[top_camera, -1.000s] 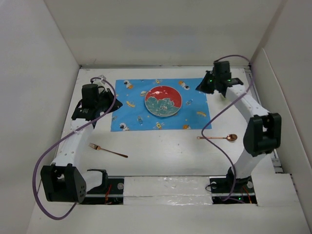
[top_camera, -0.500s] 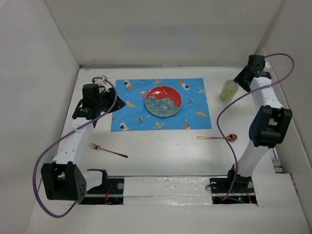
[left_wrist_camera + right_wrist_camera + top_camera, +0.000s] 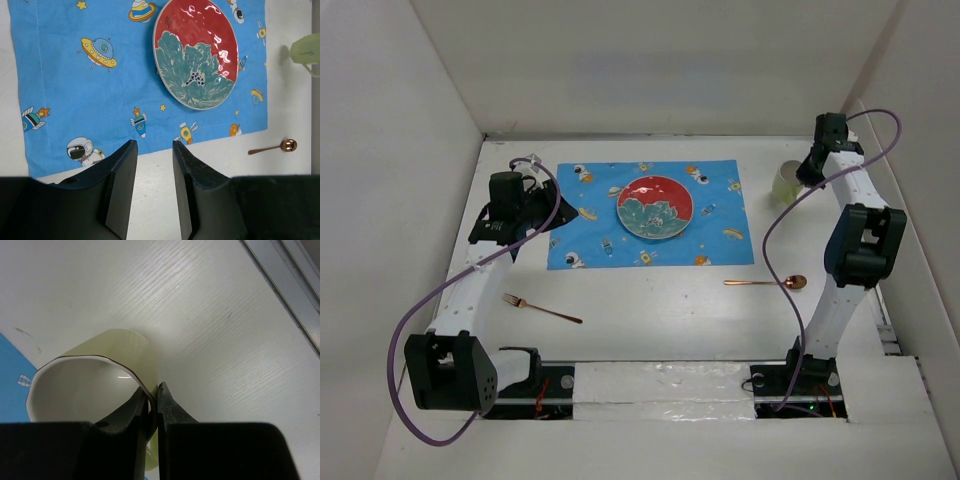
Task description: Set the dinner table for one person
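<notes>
The dinner table [image 3: 650,325] is the white tabletop. A blue space-print mat [image 3: 590,232] lies on it with a red and teal plate [image 3: 655,207] on top. A pale yellow-green cup [image 3: 786,181] stands right of the mat. My right gripper [image 3: 807,172] is shut on the cup's rim [image 3: 90,385], one finger inside and one outside [image 3: 154,389]. My left gripper [image 3: 542,215] is open and empty above the mat's left edge [image 3: 154,150]. A copper spoon [image 3: 767,283] lies front right and a copper fork [image 3: 542,308] front left.
White wall panels close in the table on the left, back and right. In the left wrist view the mat [image 3: 75,80], plate [image 3: 196,52], cup [image 3: 305,50] and spoon [image 3: 275,147] lie ahead of the fingers. A metal rail [image 3: 285,285] runs along the right edge.
My right arm swung from the mat's far right corner out to the right wall, uncovering the cup, then came back a little onto the cup's rim. The left arm has not moved.
</notes>
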Tool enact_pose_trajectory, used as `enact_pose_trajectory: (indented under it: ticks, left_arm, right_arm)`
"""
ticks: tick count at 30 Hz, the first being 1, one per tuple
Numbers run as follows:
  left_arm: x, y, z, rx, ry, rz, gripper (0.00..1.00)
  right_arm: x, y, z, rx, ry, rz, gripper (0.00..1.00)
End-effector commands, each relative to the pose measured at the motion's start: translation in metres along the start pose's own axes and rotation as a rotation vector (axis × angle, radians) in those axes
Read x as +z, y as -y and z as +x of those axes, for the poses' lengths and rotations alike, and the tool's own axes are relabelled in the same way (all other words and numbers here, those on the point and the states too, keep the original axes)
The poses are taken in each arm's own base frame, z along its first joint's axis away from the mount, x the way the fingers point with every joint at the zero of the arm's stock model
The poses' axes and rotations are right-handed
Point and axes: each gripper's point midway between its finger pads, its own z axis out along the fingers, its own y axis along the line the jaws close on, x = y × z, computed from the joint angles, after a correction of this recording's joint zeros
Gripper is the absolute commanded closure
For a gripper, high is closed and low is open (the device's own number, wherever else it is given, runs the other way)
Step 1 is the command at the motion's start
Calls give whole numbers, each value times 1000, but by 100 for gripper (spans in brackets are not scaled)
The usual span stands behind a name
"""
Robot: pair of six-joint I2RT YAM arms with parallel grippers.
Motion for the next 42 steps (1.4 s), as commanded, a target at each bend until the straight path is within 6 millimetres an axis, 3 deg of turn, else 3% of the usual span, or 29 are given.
enact_pose_trajectory:
  ticks: [1,4,6,8,14,21,26,30,33,35,37,39,40,41,42]
  left_arm:
    - [0,5,-5,16,23,31,69]
    - [0,6,-7,18,25,34,69]
    - [1,7,-8,17,25,34,69]
    - [1,6,-8,16,24,29,69]
    - [-1,4,-7,17,25,17,69]
    - [-1,0,-2,15,18,3,68]
    - [0,-3,1,10,14,-3,69]
    - [1,-4,2,4,12,-6,68]
    - [2,-4,2,0,9,-6,68]
    - [2,-3,2,-2,8,2,68]
    - [2,-2,1,0,9,4,68]
    - [2,-1,1,2,8,9,69]
    - [2,-1,1,3,9,11,69]
    - [2,0,1,4,7,15,69]
    - [2,1,1,4,4,21,69]
  right_arm:
    - [-83,-66,-74,-31,247,-214,100]
    - [-96,-106,-65,-106,211,-288,100]
    - [-96,-120,-55,-146,185,-304,100]
    - [-94,-141,-44,-176,166,-334,100]
    - [-77,-179,-25,-223,120,-372,100]
    - [-44,-196,-4,-255,61,-353,100]
    - [-34,-202,14,-274,28,-346,100]
    - [-41,-206,7,-251,49,-365,59]
    - [-58,-212,-4,-237,74,-406,45]
    - [-78,-210,-22,-198,95,-450,40]
    - [-85,-206,-31,-170,103,-460,40]
    - [-103,-193,-42,-138,139,-474,41]
    - [-108,-182,-48,-115,154,-468,47]
    - [-116,-171,-52,-98,174,-458,56]
    - [-129,-150,-45,-86,185,-445,84]
